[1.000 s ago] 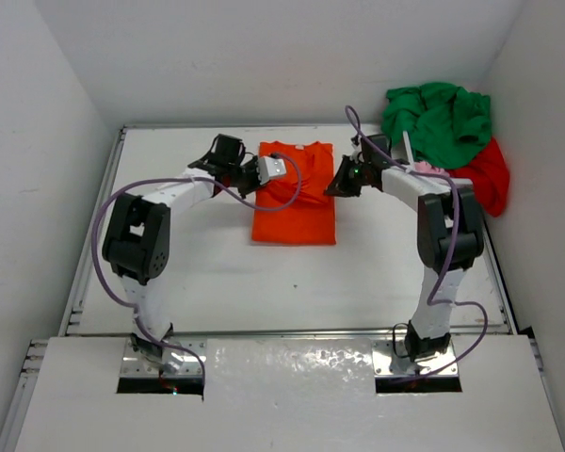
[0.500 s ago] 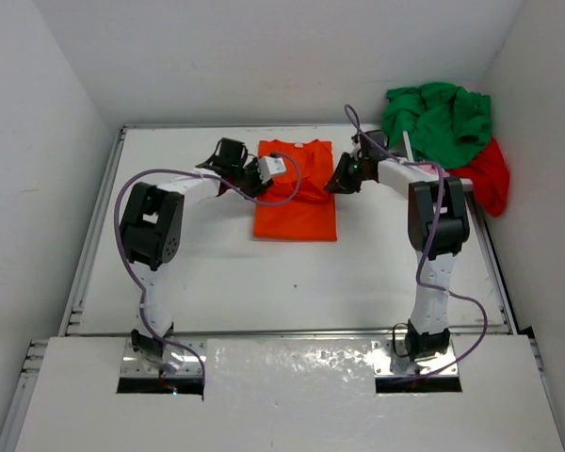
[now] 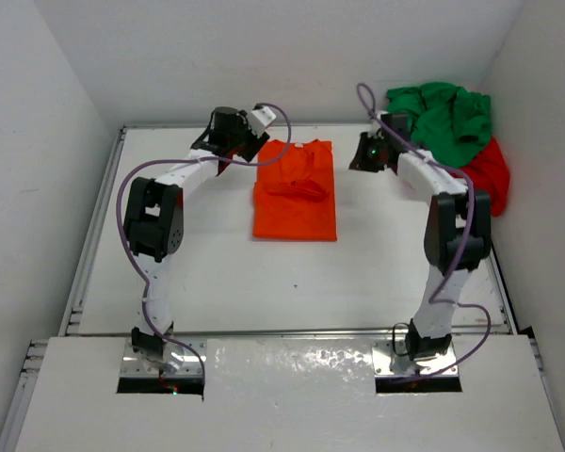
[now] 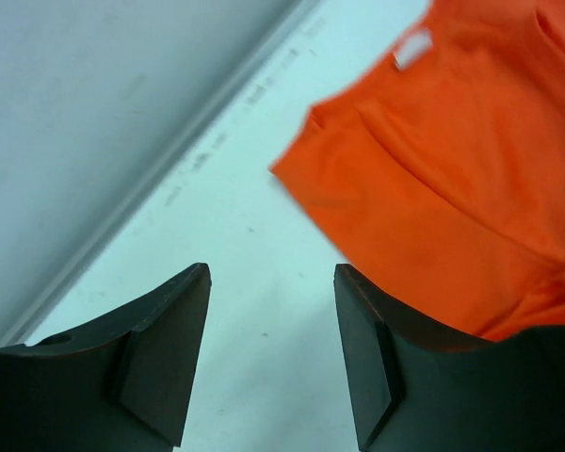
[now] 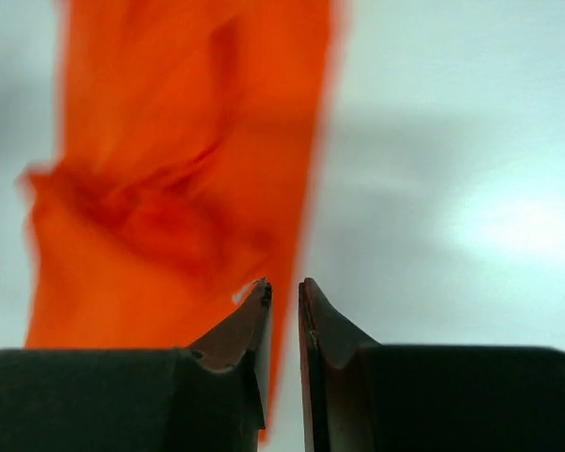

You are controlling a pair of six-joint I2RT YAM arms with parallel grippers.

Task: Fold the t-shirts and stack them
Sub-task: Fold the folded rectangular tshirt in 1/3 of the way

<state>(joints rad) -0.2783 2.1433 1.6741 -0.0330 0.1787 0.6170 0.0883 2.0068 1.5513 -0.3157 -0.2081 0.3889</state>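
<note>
1. currently the left gripper hovers over bare table at the far left corner of the orange shirt. its jaws stand well apart with nothing between them, and the wrist view shows the cloth's edge just to its right.
2. risk here: the fingers are close to that corner. if they dip or swing right, a tip could catch the edge and drag it, undoing the fold.
3. the orange shirt lies in the far middle of the table as a fairly neat rectangle, collar end far. a bunched ridge runs across its middle. i judge that ridge to be the weak point: if it is left in, the fold stays lumpy, and anything stacked on it may sit crooked or slide.
4. the right gripper hangs off the shirt's far right side, apart from the cloth. its jaws are only a sliver apart and grip nothing. the wrist view is blurred, so how high it sits above the table i cannot tell.
5. risk here: with so narrow a gap, it would only push cloth rather than take it unless it opens first.
6. the green shirt is heaped in the far right corner, and the red shirt is crumpled just near of it, touching. neither is folded, so most of the task remains.
7. risk here: the two are tangled close. a pinch into the heap could lift both at once, or pull one off the edge.
</note>
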